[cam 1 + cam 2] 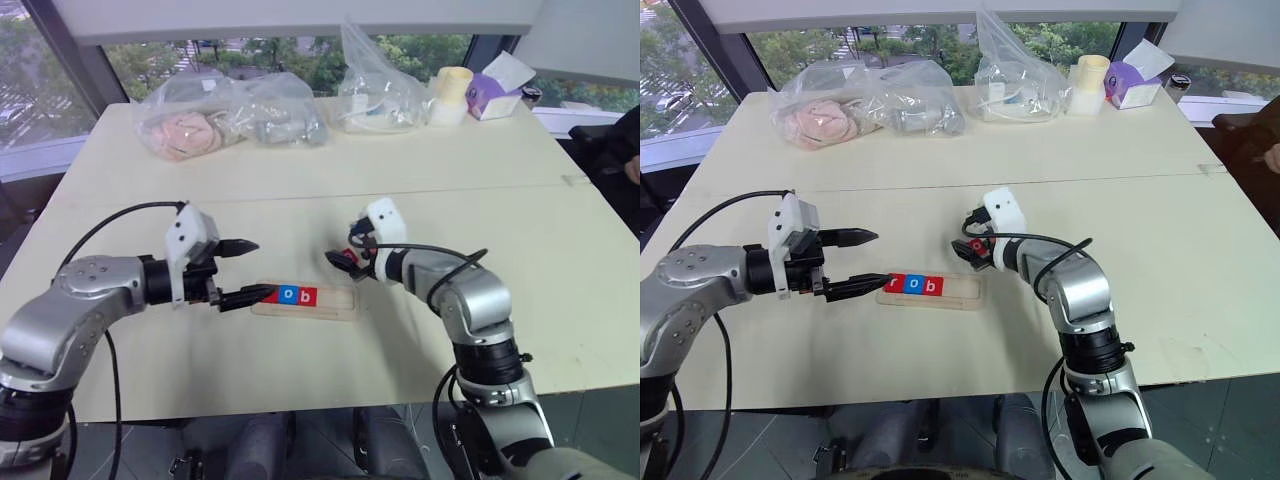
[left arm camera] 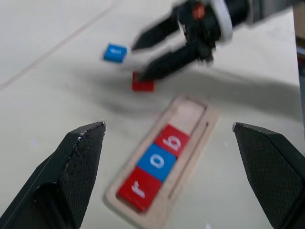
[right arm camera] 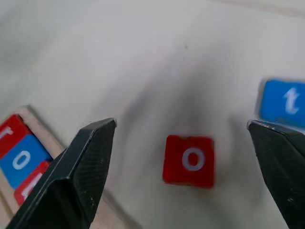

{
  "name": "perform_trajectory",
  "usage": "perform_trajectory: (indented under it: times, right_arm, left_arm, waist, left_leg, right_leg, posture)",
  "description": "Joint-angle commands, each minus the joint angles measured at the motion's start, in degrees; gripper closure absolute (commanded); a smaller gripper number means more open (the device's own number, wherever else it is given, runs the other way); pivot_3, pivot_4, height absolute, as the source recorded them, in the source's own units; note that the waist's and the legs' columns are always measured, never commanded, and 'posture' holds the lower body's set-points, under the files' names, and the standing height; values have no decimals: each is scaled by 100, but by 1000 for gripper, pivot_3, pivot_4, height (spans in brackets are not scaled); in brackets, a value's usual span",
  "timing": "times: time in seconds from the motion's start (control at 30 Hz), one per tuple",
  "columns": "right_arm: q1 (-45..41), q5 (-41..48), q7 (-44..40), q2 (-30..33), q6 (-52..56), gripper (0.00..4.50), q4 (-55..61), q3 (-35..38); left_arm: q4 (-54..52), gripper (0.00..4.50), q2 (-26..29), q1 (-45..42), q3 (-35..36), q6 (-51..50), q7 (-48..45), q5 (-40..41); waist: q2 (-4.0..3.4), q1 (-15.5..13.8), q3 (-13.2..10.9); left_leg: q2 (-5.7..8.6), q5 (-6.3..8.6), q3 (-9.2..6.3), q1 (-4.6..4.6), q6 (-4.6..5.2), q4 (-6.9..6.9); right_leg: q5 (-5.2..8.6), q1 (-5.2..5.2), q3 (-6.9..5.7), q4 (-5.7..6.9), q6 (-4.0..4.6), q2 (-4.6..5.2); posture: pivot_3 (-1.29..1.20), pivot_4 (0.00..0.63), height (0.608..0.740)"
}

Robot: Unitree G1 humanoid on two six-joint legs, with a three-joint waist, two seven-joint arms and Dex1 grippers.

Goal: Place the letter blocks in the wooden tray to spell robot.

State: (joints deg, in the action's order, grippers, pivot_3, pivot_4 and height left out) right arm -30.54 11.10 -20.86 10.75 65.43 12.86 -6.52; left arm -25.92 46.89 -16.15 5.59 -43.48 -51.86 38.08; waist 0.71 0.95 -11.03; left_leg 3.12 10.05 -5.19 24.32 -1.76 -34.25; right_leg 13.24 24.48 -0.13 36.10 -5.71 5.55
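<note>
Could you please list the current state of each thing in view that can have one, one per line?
wooden tray: holds r, o, b; two slots free.
red r block, blue o block, red b block: seated in the tray.
red o block: loose on the table.
blue t block: loose on the table.
left end effector: open, empty.
right end effector: open, empty.

pale table [image 1: 500,200] before windows [image 1: 40,80] onto daylit green trees [image 1: 300,60].
</note>
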Motion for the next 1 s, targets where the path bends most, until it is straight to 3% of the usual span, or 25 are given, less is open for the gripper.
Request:
perform_trajectory:
  times: [0.03,0.17,0.2,0.27,0.4,0.43,0.57,0.73,1.0]
  right_arm:
    - [-1,-67,182,-66,-67,43,4,-139]
    - [151,-247,403,-46,-164,43,-204,-348]
    - [164,-250,433,-92,-256,279,-268,-346]
    - [155,-252,469,-138,-377,936,-345,-343]
    - [104,-278,483,-131,-471,3043,-351,-387]
    - [102,-289,513,-138,-452,3357,-335,-368]
    - [92,-363,795,-151,-446,3341,-153,-78]
    - [462,-403,1271,-104,197,3341,888,616]
    - [1487,-553,2012,-1020,1979,3341,2509,1805]
  left_arm:
    - [26,0,-5,-55,-38,-41,109,-38]
    - [164,0,115,44,-145,50,47,-243]
    - [179,0,114,66,-163,92,28,-271]
    - [182,0,98,91,-187,132,17,-308]
    - [198,0,82,142,-195,186,-16,-340]
    - [216,0,72,146,-206,218,-26,-363]
    - [244,0,-6,116,-295,432,-74,-501]
    - [178,0,-69,92,-495,614,-112,-635]
    - [312,0,-358,-139,-960,794,-195,-841]
  waist:
    - [0,14,0]
    - [0,20,0]
    - [1,18,1]
    - [4,18,3]
    - [5,27,3]
    - [5,31,3]
    - [5,18,3]
    - [4,-35,3]
    - [-1,-7,6]
  left_leg:
    - [0,0,0,0,0,0]
    - [0,0,0,-4,0,0]
    - [0,0,0,-5,0,0]
    - [0,0,0,-13,0,0]
    - [-3,0,0,-17,0,1]
    - [-3,0,0,-17,0,2]
    - [-4,0,0,-18,0,3]
    - [-5,0,-2,-11,0,2]
    - [-7,0,-5,-4,0,2]
  right_leg:
    - [0,0,0,0,0,0]
    - [0,0,0,2,0,-6]
    - [0,-2,0,2,0,-6]
    - [0,-9,0,1,1,-6]
    - [0,-12,0,1,2,-6]
    - [0,-11,0,1,2,-6]
    - [0,-11,0,1,2,-8]
    - [0,-11,0,-3,2,-2]
    - [1,-1,-1,1,2,-5]
  posture:
    - [0,150,740]
    - [0,150,740]
    - [0,150,740]
    - [0,150,740]
    - [0,150,740]
    - [0,150,740]
    - [0,150,740]
    - [0,150,740]
    - [0,150,740]
